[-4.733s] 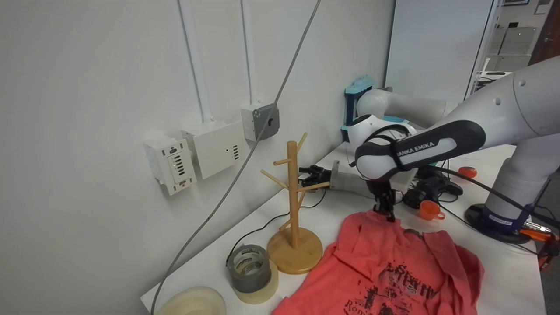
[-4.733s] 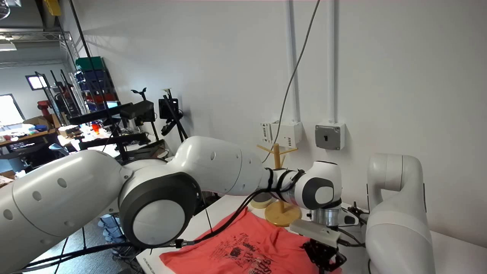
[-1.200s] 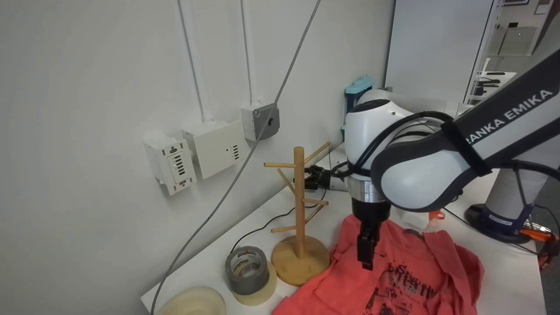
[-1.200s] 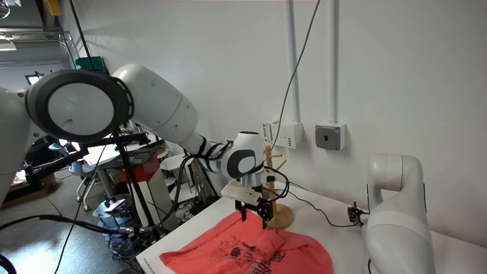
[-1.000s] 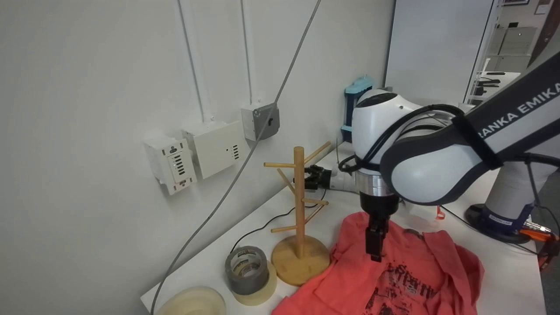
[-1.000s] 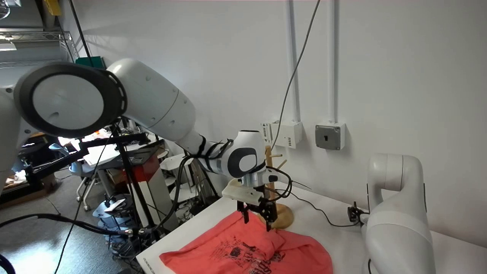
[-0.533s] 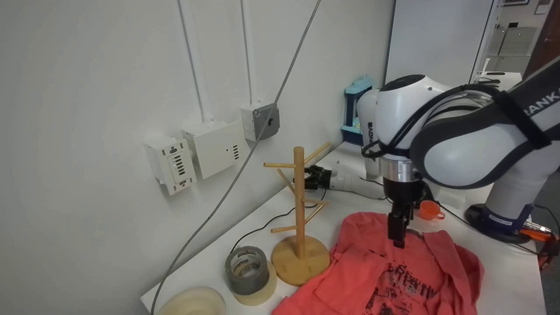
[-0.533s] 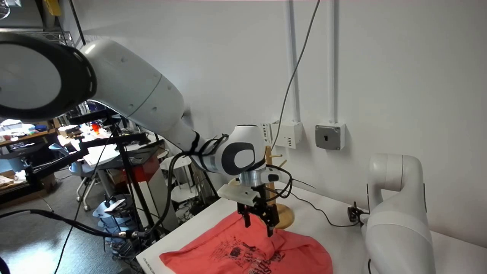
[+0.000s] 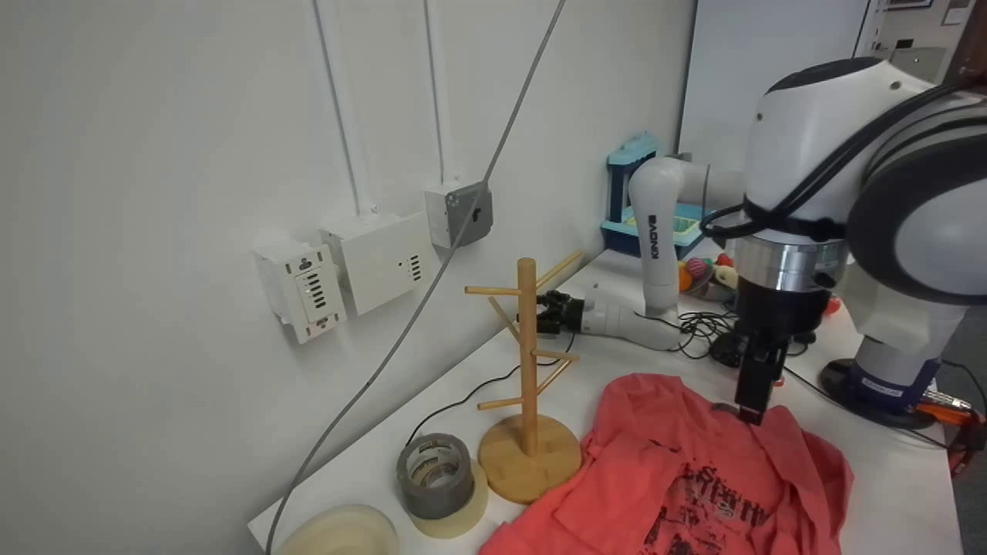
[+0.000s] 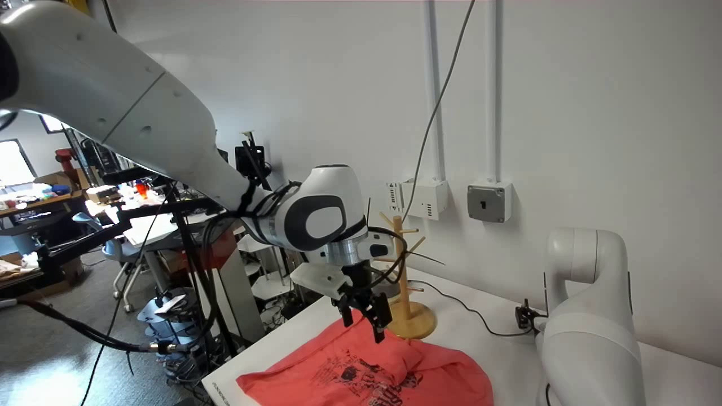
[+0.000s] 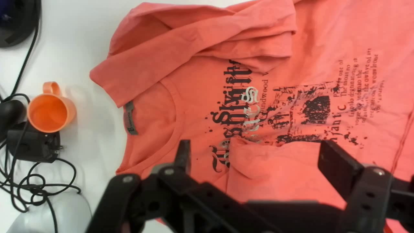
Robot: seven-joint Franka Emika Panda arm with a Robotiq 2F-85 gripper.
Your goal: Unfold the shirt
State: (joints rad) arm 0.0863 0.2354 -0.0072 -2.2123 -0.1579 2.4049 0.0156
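The salmon-red shirt (image 9: pixel 617 493) lies face up on the white table, its dark print (image 11: pixel 236 97) showing. In the wrist view one sleeve (image 11: pixel 194 42) is folded inward across the chest. A second folded flap of cloth (image 11: pixel 275 174) covers part of the print, between my fingers as seen from the wrist. Above the cloth hangs my gripper (image 11: pixel 257 155), wide open and holding nothing. An exterior view places the gripper (image 9: pixel 752 412) over the collar side; elsewhere the gripper (image 10: pixel 362 330) shows its two fingers spread above the shirt (image 10: pixel 316 366).
A wooden mug-tree stand (image 9: pixel 529 347) stands close beside the shirt. Near it are tape rolls (image 9: pixel 439 505) and a pale bowl (image 9: pixel 335 532). An orange cup (image 11: pixel 50 111) and black cables (image 11: pixel 32 187) lie beyond the collar. Another robot arm (image 9: pixel 624 320) rests along the wall.
Over the last second my open gripper has moved right in one exterior view, toward the robot's base, and left in another. The shirt lies unchanged meanwhile. Since the oldest frames, the stand has shifted slightly.
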